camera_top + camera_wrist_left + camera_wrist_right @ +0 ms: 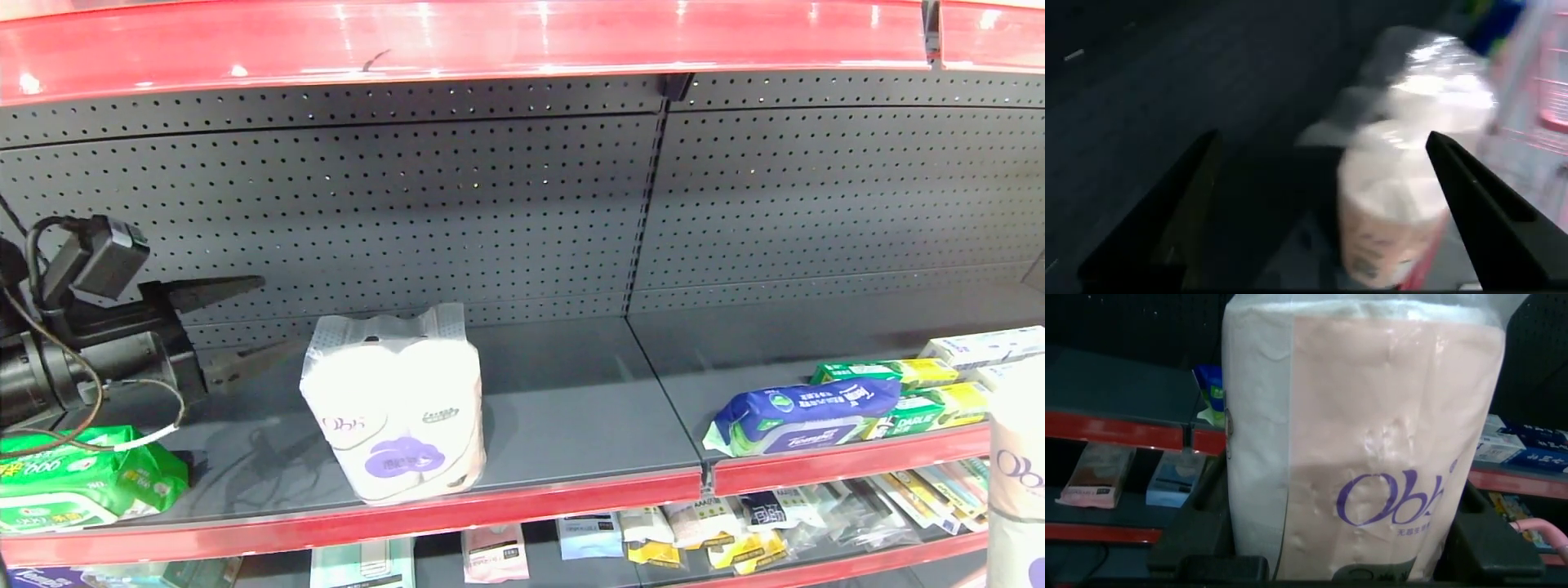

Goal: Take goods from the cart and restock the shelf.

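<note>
- Jaws of left gripper spread wide, holding nothing, just beside roll pack standing on shelf.
- Jaws of right gripper pinching second roll pack, up near shelf's right end.
- Probably light, soft, squashy, with slippery wrap; best squeezed gently around the middle.

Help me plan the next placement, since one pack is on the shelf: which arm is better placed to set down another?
Likely right. The right gripper grips a second roll pack near the right end of the shelf. The left gripper is open and empty, over the shelf beside the placed pack.
</note>
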Tool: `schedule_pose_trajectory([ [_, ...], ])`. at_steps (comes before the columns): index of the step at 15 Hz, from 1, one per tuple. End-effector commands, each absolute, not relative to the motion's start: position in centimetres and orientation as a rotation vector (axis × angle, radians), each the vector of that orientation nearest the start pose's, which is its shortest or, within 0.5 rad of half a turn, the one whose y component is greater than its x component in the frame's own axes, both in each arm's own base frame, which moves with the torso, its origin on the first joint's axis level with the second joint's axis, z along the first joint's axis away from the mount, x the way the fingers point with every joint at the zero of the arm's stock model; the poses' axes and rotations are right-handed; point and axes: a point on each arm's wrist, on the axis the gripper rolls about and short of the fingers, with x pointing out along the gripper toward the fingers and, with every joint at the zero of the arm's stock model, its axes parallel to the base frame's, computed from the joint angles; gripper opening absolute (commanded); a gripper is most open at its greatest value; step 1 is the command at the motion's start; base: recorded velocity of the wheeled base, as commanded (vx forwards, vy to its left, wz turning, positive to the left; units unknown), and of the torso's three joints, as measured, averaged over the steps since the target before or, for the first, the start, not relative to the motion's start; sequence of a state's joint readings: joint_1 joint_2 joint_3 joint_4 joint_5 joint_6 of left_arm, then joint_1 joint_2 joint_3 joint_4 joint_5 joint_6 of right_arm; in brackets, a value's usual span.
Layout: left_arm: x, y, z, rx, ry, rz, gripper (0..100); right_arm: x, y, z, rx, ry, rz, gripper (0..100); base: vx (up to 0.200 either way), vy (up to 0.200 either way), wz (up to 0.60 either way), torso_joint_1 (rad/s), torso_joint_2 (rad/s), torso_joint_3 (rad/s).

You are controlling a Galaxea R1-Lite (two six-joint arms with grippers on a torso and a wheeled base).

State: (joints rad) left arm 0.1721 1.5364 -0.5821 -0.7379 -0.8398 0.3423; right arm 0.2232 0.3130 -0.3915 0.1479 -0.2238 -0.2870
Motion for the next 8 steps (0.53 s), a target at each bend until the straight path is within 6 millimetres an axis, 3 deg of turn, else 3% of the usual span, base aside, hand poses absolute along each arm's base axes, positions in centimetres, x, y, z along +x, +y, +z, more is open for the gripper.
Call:
schedule_pose_trajectory([
  [1, 22.4, 3.6, 19.6, 0.199, 0.046, -0.472, 100, -1.4, -0.8, 17.4, -0.301, 0.07, 0.012, 0, 0.0, 0.0, 0.0, 0.0, 0.0, 0.0],
  [5, 19.0, 3.7, 19.7, 0.095, 0.051, 0.114, 100, -1.4, -0.8, 17.4, -0.291, 0.071, 0.004, 0, 0.0, 0.0, 0.0, 0.0, 0.0, 0.0],
  [8, 14.7, 2.8, 19.8, 0.069, 0.072, 0.168, 100, -1.2, -0.8, 17.4, -0.292, 0.077, 0.011, 0, 0.0, 0.0, 0.0, 0.0, 0.0, 0.0],
])
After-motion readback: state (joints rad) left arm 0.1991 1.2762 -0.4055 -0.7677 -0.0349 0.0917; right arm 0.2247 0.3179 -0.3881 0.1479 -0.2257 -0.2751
